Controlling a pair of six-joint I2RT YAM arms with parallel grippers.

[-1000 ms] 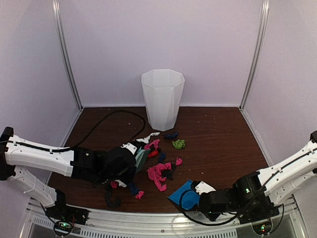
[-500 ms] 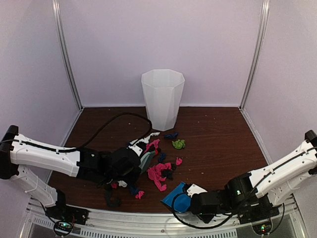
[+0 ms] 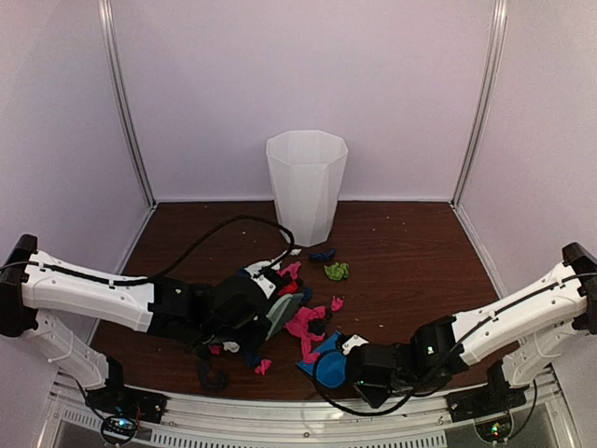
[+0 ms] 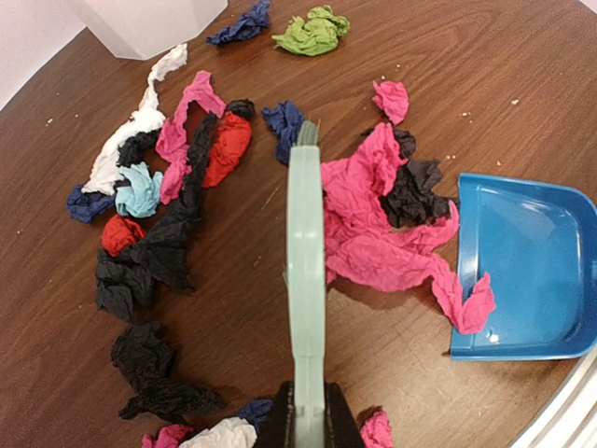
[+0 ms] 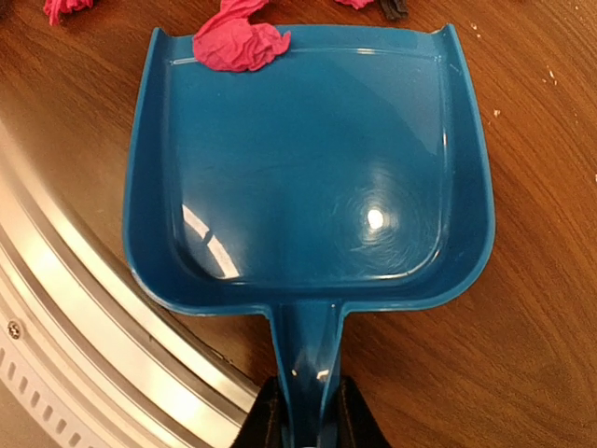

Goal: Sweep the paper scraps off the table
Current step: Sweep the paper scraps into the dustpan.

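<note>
The paper scraps [image 3: 303, 322] lie in a loose pile on the table [image 3: 410, 261], pink, black, red, white, navy and green; they also show in the left wrist view [image 4: 382, 224]. My left gripper [image 4: 308, 425] is shut on the mint-green hand brush [image 4: 306, 271], whose head stands among the scraps, just left of the big pink wad. My right gripper [image 5: 303, 420] is shut on the handle of the blue dustpan [image 5: 308, 168]. The pan's mouth touches the pile and a pink scrap [image 5: 241, 42] lies over its front lip. In the top view the brush [image 3: 280, 313] sits left of the dustpan [image 3: 328, 366].
A white bin [image 3: 306, 187] stands upright at the back centre. A green wad [image 3: 337, 271] and a navy scrap [image 3: 322, 254] lie apart near it. The metal rail [image 5: 84, 317] runs just beside the dustpan, along the table's front edge. A black cable [image 3: 210, 238] arcs over the left of the table.
My right arm has slid the dustpan left and forward until its mouth met the pink scraps. My left arm with the brush has shifted slightly right toward the pile.
</note>
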